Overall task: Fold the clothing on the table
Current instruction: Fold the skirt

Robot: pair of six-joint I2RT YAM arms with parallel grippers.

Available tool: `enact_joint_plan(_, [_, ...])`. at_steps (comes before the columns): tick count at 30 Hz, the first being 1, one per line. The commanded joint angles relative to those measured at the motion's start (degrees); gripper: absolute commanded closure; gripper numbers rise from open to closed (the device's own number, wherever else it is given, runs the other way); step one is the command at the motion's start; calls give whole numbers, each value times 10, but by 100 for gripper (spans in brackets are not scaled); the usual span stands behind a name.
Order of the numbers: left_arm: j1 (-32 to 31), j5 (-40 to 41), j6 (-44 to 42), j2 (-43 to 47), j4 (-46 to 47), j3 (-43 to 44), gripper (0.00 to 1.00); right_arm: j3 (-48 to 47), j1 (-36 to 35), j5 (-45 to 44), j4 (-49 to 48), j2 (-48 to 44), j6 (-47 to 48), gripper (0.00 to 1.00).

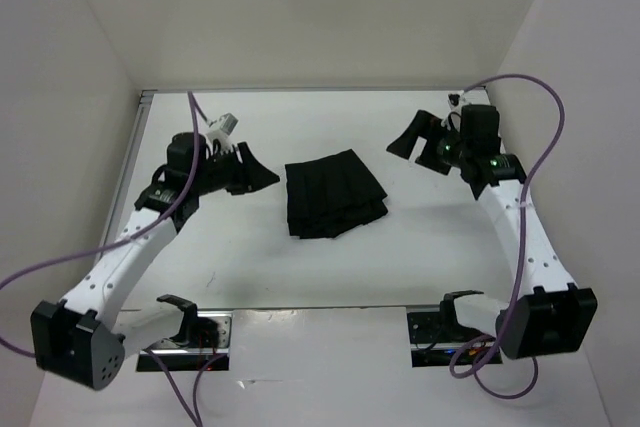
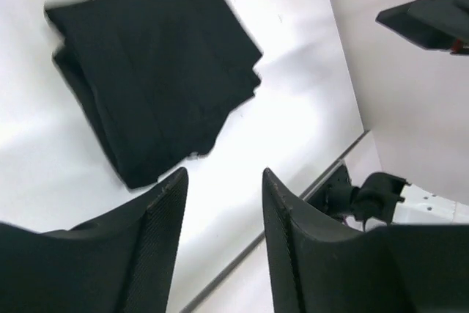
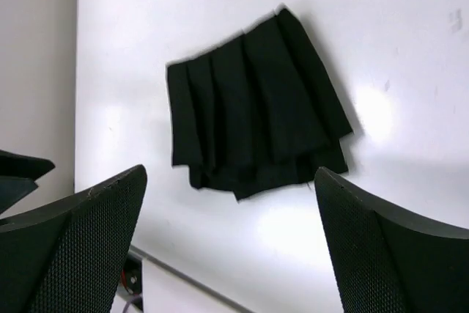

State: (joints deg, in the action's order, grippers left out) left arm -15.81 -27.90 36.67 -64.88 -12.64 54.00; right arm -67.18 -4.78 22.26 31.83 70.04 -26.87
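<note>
The clothing [image 1: 334,195] is seen near the middle of the table [image 1: 300,277] as a compact, roughly square black bundle, between the two arms and touched by neither. Layers are stacked in it, and a lower layer is seen sticking out past the top one along one edge. Folding is therefore judged to be largely done, perhaps finished. What may be left is a tidying of the uneven edges or one further fold, though that cannot be settled from the pictures

The left tool [image 1: 262,177] is held near the left edge of the clothing, its fingers apart with nothing between them. The right tool [image 1: 412,152] is held well off to the right, its fingers spread wide and empty

The whole layout is given by the top view: both arms and the bundle between them. The pleat-like creases are hardly made out there. They are shown plainly in the right wrist view, where the offset lower layer along one hem is also clear and a tip of the left tool is caught at the left edge. In the left wrist view the stacked layers at one side of the bundle are shown, along with the table's metal rail [image 2: 293,201] and the right tool in the upper right corner, though the cloth's edge is slightly blurred there
</note>
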Motion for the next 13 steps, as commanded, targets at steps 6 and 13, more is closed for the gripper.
enact_joint_plan(6, [1,30,83,82,3,-108,42,154,30,36,-14,-117,-23,0])
enact_joint_plan(13, [-15,12,66,74,12,-108,42,180,42,54,-21,-160,-24,0])
